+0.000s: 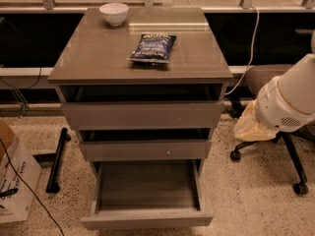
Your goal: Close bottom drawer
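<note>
I see the bench (98,53) in the middle of my view. It is a grey-brown cabinet with three drawers. The bottom drawer (147,219) is down by the floor and is pulled far out toward me. I can look right into its shallow box, and nothing lies in it. Its front is flat with no handle.

The middle drawer (145,150) above it is open a little, with a dark gap over its front. The top drawer (142,114) has a dark gap over it too.

On the bench sits a white bowl (113,13) at the back left. A dark blue chip bag (153,47) lies flat near the middle, well apart from the bowl.

My arm (290,100) is at the right side, big and white. The pincer (250,126) is the cream part at its lower left end. It hangs beside the bench, about level with the top drawer, and touches nothing. It is together.

Behind the arm stands an office chair (268,75) on wheels. A cardboard box (15,181) sits on the speckled floor at the left.
</note>
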`<state>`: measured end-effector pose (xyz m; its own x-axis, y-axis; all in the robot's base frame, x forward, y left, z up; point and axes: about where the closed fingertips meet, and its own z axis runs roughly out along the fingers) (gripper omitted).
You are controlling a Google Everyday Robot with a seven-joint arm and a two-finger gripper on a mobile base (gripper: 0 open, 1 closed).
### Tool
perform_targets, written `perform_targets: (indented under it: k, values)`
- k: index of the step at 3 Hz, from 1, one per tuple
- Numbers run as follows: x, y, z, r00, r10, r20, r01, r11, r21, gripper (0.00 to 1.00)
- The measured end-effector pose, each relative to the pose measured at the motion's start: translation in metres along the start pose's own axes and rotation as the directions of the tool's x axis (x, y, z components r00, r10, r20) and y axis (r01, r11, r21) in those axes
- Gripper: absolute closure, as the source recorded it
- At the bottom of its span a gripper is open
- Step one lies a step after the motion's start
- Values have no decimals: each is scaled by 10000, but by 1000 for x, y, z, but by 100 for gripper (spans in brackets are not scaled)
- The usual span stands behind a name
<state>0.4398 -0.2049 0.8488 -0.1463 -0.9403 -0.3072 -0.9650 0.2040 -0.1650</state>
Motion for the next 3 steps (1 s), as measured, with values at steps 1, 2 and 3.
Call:
perform_targets:
  k: [1,2,3]
  values:
    - [23,-5,56,9953,-369,896,414,9979,-493,100]
    - [45,-6,98,9909,-378,1292,566,9879,-1444,100]
    - [48,-5,107,9904,-333,1340,549,9855,-1606,100]
